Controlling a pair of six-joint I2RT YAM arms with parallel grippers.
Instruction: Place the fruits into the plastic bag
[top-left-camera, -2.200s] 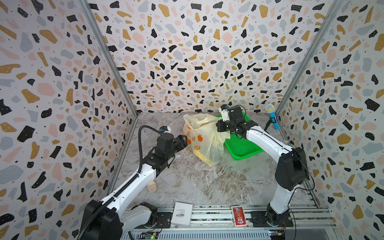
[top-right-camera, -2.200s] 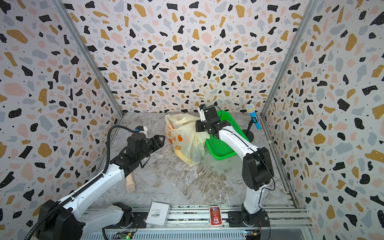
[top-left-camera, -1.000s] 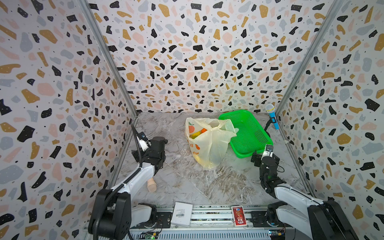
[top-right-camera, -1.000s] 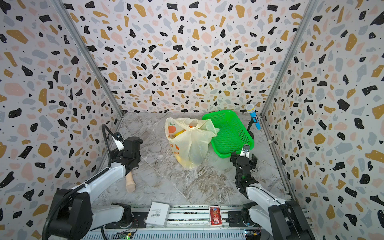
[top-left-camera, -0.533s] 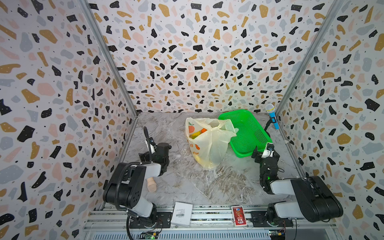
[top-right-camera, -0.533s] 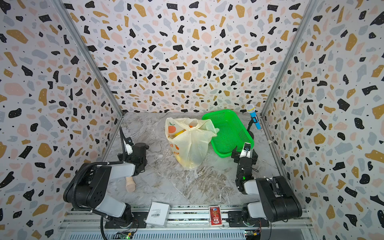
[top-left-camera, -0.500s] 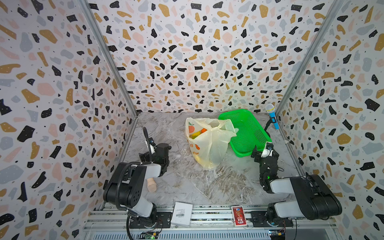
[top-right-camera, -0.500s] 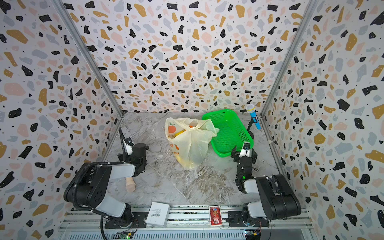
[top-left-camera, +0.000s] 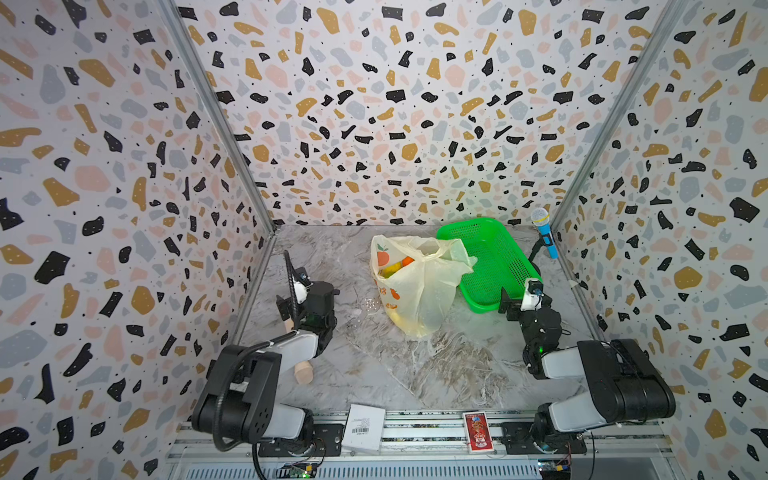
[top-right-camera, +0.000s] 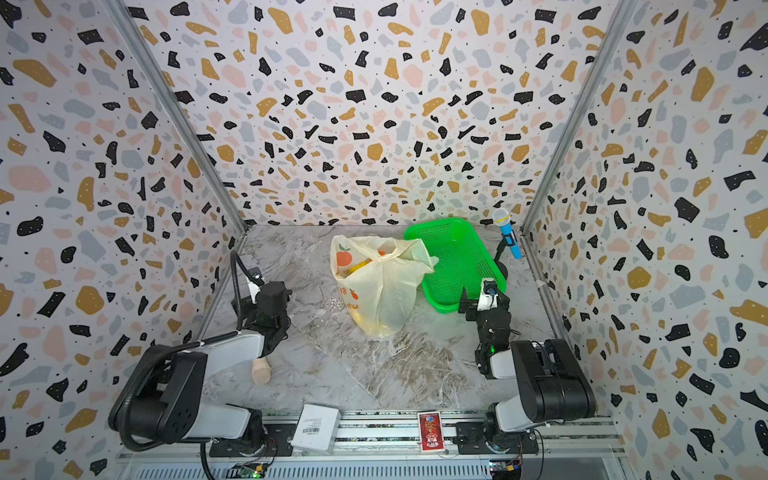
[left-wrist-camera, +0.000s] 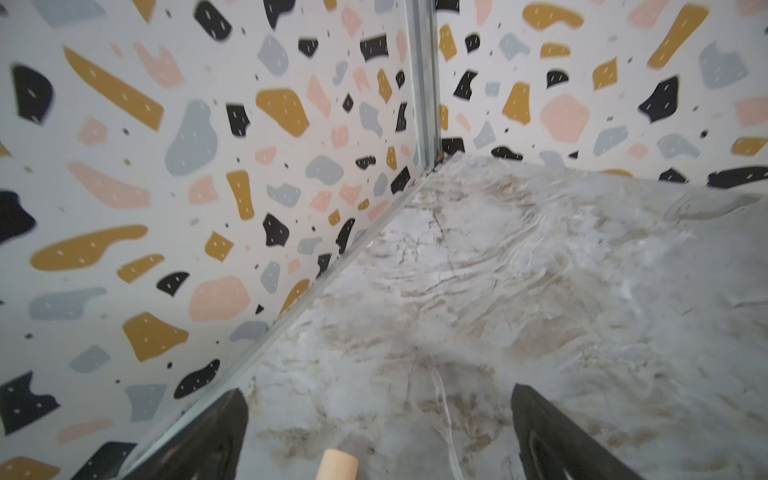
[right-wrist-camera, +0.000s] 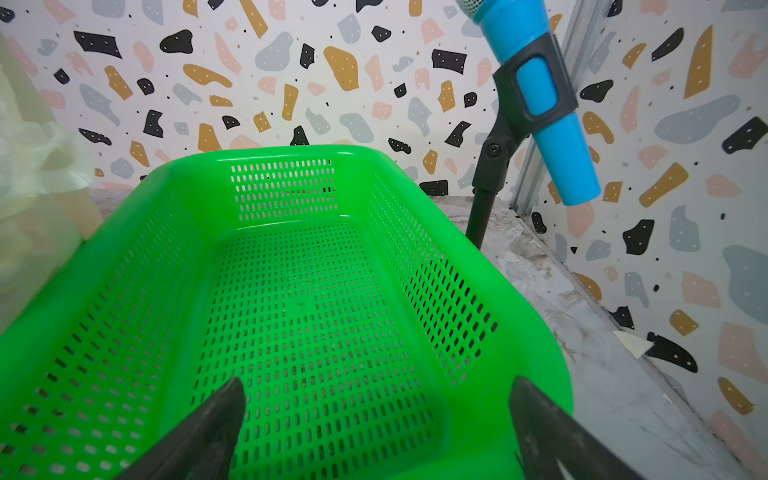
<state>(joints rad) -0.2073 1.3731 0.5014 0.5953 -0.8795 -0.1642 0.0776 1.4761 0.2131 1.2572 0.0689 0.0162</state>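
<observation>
Both arms had drawn back from the plastic bag (top-left-camera: 419, 291) since the earlier frames, when they reached at its mouth, and now sat folded low near the front rail. Its handles had slumped loose over the opening.

The left gripper (left-wrist-camera: 377, 390) stood wide open with nothing between its jaws, pointing at the bare marbled surface (top-left-camera: 415, 365) and the wall corner. A pale wooden peg (top-left-camera: 303, 372) lay just beneath it. The bag stood well off to this gripper's side, toward the other arm.

The right gripper (right-wrist-camera: 376, 380) was also spread fully and held nothing. The green basket (right-wrist-camera: 291, 291) sat directly ahead of it, with the near rim just past the fingertips and the mesh floor and walls in plain view. A blue microphone (right-wrist-camera: 540, 95) on a black stand rose beyond the basket's far corner.

The bag stood between the two grippers, touching the basket's side that faced the left arm. Inside its open mouth, the fruits (top-left-camera: 401, 266) showed as one orange piece and one yellow piece in both top views. A yellowish shape showed through the thin wall near the bottom. Whether more fruit lay deeper in the bag could not be told.
</observation>
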